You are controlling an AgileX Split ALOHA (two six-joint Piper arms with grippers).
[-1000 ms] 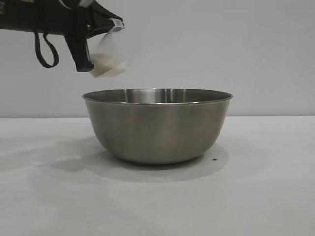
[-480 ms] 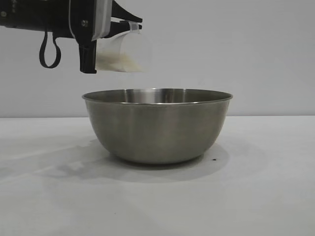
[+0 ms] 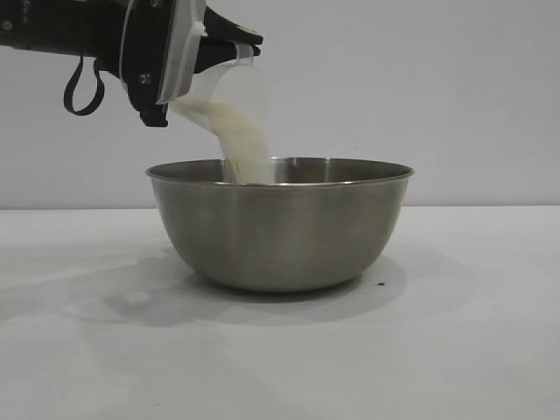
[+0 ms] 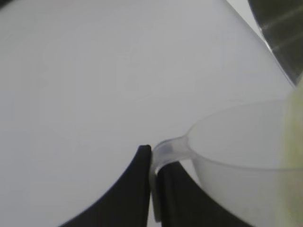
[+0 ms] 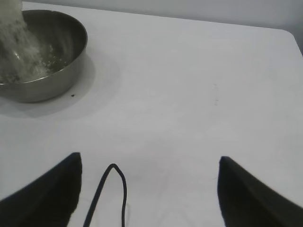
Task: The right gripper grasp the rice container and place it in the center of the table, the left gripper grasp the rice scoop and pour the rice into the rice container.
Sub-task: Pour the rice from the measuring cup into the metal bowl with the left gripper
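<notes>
Pincers differ here. The left pincer (image 3: pixel 229 44) hangs above the left rim of the bowl in the exterior view, its two black fingers (image 4: pixel 137 189) clenched on the loop handle of the scoop (image 3: pixel 229 87). In the left wrist view the handle sits squeezed between the finger tips, with the clear cup body (image 4: pixel 241 161) jutting out beyond them. The scoop is tipped with its mouth downward, and a stream of rice (image 3: pixel 241 140) runs from its lip into the bowl (image 3: pixel 280 223), just inside the rim on the side under the pincer. The scoop itself does not touch the bowl; it is held above it.

The bowl stands upright on the white table (image 3: pixel 455 350), directly beneath the pouring cup. From the right wrist view, grains are falling into it in a blurred stream.

The right pincer (image 5: pixel 149 189) is well apart from the bowl, low over the bare table, its fingers spread wide and gripping nothing. A thin black cable (image 5: pixel 111 191) loops between them.
</notes>
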